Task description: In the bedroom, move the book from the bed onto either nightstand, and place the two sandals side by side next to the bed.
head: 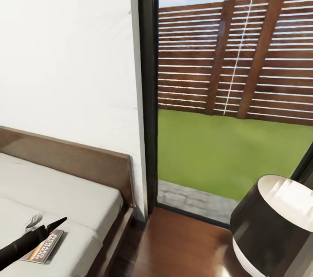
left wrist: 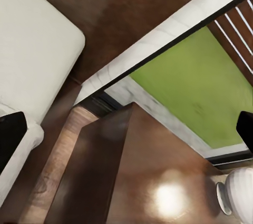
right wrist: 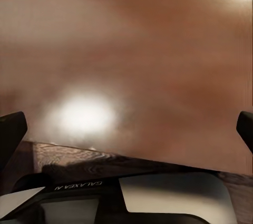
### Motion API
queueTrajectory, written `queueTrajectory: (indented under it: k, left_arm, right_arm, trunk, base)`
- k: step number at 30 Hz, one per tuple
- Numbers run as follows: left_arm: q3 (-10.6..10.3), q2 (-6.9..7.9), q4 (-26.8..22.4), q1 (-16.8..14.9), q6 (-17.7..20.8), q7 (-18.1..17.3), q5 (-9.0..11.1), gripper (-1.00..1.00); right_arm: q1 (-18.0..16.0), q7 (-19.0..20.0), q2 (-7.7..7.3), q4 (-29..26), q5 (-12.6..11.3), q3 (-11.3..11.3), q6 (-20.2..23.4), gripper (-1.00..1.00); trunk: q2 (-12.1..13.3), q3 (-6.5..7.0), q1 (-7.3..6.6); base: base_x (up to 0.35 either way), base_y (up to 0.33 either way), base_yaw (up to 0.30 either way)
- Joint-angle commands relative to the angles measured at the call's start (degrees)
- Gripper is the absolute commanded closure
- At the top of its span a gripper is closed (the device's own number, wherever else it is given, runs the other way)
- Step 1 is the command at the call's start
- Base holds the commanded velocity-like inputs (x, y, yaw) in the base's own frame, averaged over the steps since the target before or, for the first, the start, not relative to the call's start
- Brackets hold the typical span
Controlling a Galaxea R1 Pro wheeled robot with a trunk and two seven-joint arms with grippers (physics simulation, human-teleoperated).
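Observation:
The book (head: 43,248), a thin paperback with an orange band, lies flat on the off-white mattress of the bed (head: 65,190) near the mattress's right edge. My left gripper (head: 55,225) overlaps the book in the head view but is not above it, black fingers pointing right. In the left wrist view this gripper (left wrist: 126,132) is open with nothing between its fingertips (left wrist: 10,137). It looks down on the mattress corner and the glossy dark-brown nightstand top (left wrist: 121,182). My right gripper (right wrist: 126,129) is open over a blurred glossy brown surface. The sandals are out of view.
A lamp with a black shade (head: 274,220) stands at the lower right; its white base (left wrist: 240,195) sits on the nightstand. Behind the bed is a brown headboard (head: 78,159) and a white wall. A tall dark-framed window (head: 150,94) shows grass and a slatted fence.

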Motion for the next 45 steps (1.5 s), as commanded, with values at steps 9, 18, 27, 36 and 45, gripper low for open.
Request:
queueTrajectory:
  k: [9,18,27,36,45]
  left_arm:
    - [0.1,0.01,0.0,-0.1,0.6,-0.2,0.2,-1.0]
    - [0.1,-0.02,0.0,-0.1,0.6,-0.2,0.2,-1.0]
    - [0.1,-0.02,0.0,-0.1,0.6,-0.2,0.2,-1.0]
    - [0.1,-0.05,0.0,-0.1,0.6,-0.2,0.2,-1.0]
    - [0.1,-0.07,0.0,-0.1,0.6,-0.3,0.2,-1.0]
  right_arm:
    - [-0.1,0.3,-0.03,0.2,-0.2,-0.3,0.0,-1.0]
    - [-0.1,0.3,-0.03,0.2,-0.2,-0.3,0.0,-1.0]
    - [-0.1,0.4,-0.03,0.2,-0.2,-0.3,0.0,-1.0]
    - [-0.1,0.5,-0.03,0.2,-0.2,-0.3,0.0,-1.0]
    - [-0.1,0.5,-0.03,0.2,-0.2,-0.3,0.0,-1.0]
  trunk:
    - [0.0,-0.06,0.0]
    - [0.0,-0.06,0.0]
    - [0.0,-0.06,0.0]
    - [0.0,-0.06,0.0]
    - [0.0,-0.06,0.0]
  base:
    - [0.0,0.0,0.054]
    - [0.0,0.0,0.22]
    - [0.0,0.0,0.076]
    - [0.0,0.0,0.001]
    - [0.0,0.0,0.0]
